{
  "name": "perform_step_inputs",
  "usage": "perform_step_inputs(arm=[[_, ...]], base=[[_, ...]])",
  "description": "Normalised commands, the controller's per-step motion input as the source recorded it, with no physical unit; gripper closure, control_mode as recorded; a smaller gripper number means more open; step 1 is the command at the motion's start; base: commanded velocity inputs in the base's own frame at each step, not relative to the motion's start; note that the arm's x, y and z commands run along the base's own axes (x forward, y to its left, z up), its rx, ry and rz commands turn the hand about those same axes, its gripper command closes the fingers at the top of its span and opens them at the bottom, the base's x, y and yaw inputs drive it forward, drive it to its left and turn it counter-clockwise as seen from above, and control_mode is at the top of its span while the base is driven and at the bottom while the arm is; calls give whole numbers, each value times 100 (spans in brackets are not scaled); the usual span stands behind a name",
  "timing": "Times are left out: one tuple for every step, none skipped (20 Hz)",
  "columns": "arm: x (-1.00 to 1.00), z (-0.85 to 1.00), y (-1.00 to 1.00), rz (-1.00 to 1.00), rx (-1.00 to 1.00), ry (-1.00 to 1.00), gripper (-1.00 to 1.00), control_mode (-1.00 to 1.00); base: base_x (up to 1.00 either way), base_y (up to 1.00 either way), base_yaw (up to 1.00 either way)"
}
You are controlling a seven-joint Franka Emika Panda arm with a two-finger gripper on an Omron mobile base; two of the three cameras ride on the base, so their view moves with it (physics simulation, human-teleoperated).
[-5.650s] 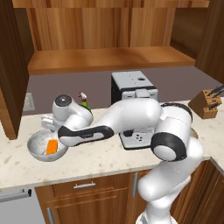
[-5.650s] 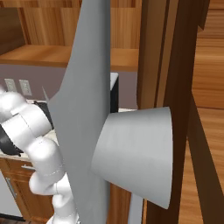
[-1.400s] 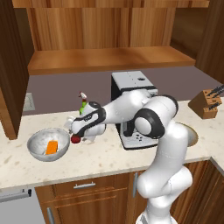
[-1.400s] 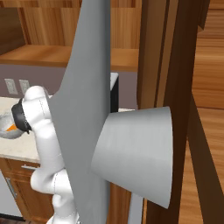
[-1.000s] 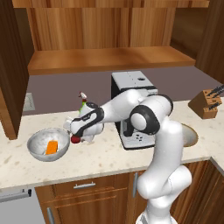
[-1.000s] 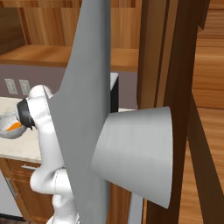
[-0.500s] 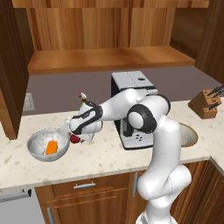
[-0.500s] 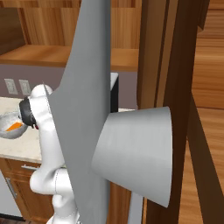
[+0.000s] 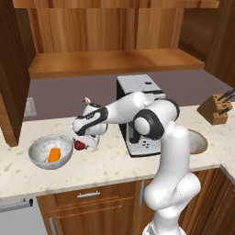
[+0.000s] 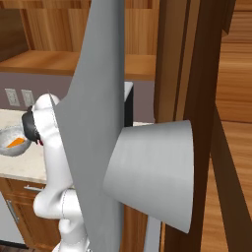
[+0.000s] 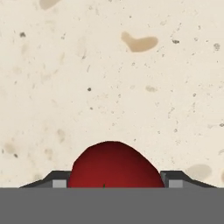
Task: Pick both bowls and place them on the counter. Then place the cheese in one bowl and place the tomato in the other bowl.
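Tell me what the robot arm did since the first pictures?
The arm swung away from the grey bowl to the tomato beside it on the counter. Its fingers now sit either side of the tomato, closing in, though a firm grip isn't clear yet. The cheese stayed in the bowl, and the coffee machine and knife block stayed put.

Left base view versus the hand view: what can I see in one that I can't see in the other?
The left base view alone takes in the wider kitchen: the marbled bowl holding the orange cheese, the beige bowl behind the arm, a coffee machine, a knife block and the wooden shelf. The hand view alone gives a close look at two dark fingertips flanking the tomato. Both share the tomato, the gripper and the speckled counter.
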Motion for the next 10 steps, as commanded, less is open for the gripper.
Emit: perform_step_inputs(arm=[[-55, 0, -24, 0, 0, 0, 100, -100], [-58, 1, -29, 0, 0, -1, 100, -100], [-59, 2, -31, 0, 0, -2, 100, -100], [-59, 2, -31, 0, 0, -2, 100, -100], [-59, 1, -30, 0, 0, -3, 100, -100], [-57, 2, -28, 0, 0, -4, 100, -100], [-54, 4, -29, 0, 0, -4, 100, -100], [-52, 6, -30, 0, 0, -2, 100, -100], [-54, 7, -31, 0, 0, -2, 100, -100], [-56, 8, -34, 0, 0, -3, 100, -100]], base=[[0, 0, 0], [0, 0, 0], [0, 0, 0], [0, 0, 0], [0, 0, 0], [0, 0, 0], [0, 0, 0], [0, 0, 0], [0, 0, 0], [0, 0, 0]])
